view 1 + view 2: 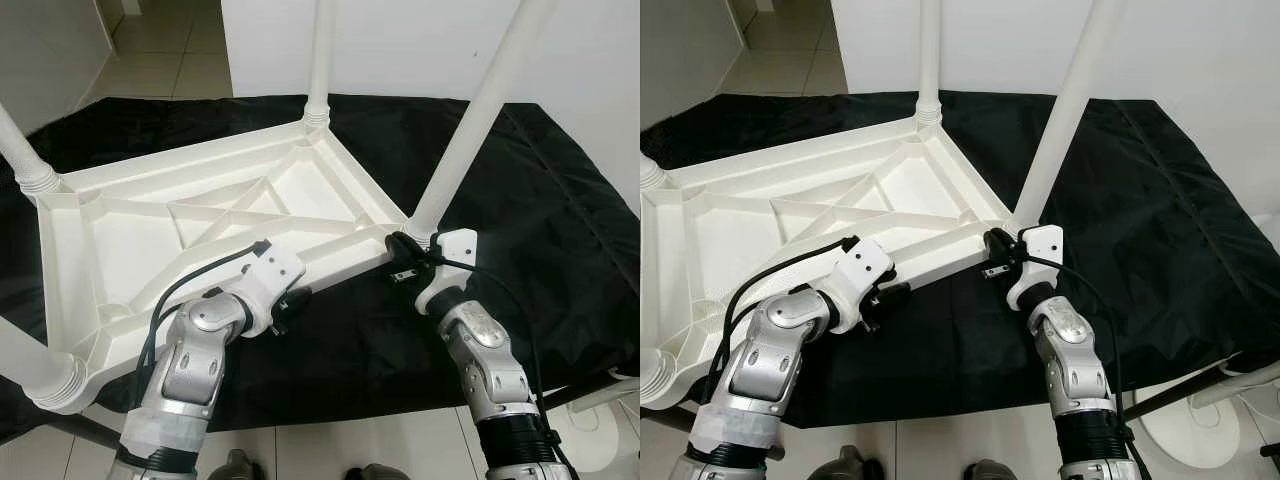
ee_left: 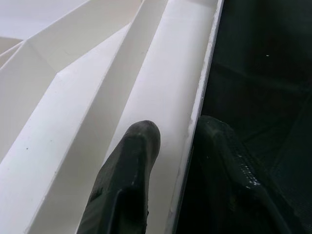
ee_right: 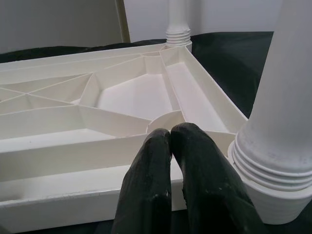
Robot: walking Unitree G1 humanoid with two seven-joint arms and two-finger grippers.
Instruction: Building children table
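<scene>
Okay, white plastic table (image 1: 200,215) lies upside down on a black cloth (image 1: 540,200), underside facing up at me. I see raised ribs crossing in an X pattern inside a rectangular rim, glossy white moulded plastic. Four round white legs stick up from the corners: far leg (image 1: 320,60), right leg (image 1: 480,110), left leg (image 1: 22,160), and the near-left leg (image 1: 35,365) closest to my left side. Each leg ends in a ribbed threaded collar where it meets its corner socket; the right wrist view shows the collar rings of the right leg (image 3: 280,126) clearly, seated in the socket.

My left gripper (image 1: 290,305) is at the near long edge of the table, about midway along it. The left wrist view shows the two black fingers (image 2: 131,165) straddling the thin rim wall, one inside on the white plastic, the other outside over the black cloth, so it is open around the table edge, not yet clamped.

My right gripper (image 1: 400,250) is at the near-right corner, just beside the base of the right leg. In the right wrist view its fingers (image 3: 156,175) are pressed together, tips touching, resting against the rim beside the collar; closed with nothing seen between them.

The cloth covers a low surface; pale tiled floor (image 1: 170,50) behind, white wall (image 1: 400,40) to the right.
</scene>
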